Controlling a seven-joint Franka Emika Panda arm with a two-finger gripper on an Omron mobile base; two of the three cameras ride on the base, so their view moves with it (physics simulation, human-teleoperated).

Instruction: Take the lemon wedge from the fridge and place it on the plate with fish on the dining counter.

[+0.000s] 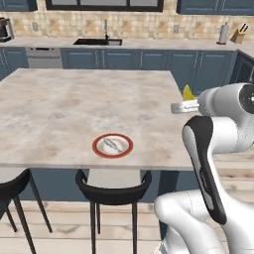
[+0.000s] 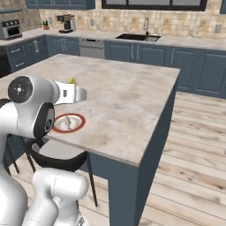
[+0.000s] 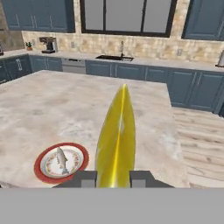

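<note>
The plate [image 1: 112, 146] bearing the fish [image 1: 113, 145] sits near the tabletop's [image 1: 74, 104] front edge; the claw [image 1: 181, 105] holds the lemon wedge [image 1: 187, 93] beside its right edge

Yellow lemon wedge [image 3: 116, 140] aloft; fish [image 3: 61, 159] on red-rimmed plate [image 3: 42, 168].

black stools [image 1: 113, 191], wall counter sink [image 1: 97, 41], coffee maker [image 2: 66, 23], knife block [image 1: 240, 34], toaster oven [image 2: 10, 28]

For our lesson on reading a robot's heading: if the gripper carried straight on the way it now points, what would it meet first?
Probably the bare dining counter top. The gripper, jaws shut on the lemon wedge, points forward and slightly down across it, with the plate off to one side. Depth is uncertain.
</note>
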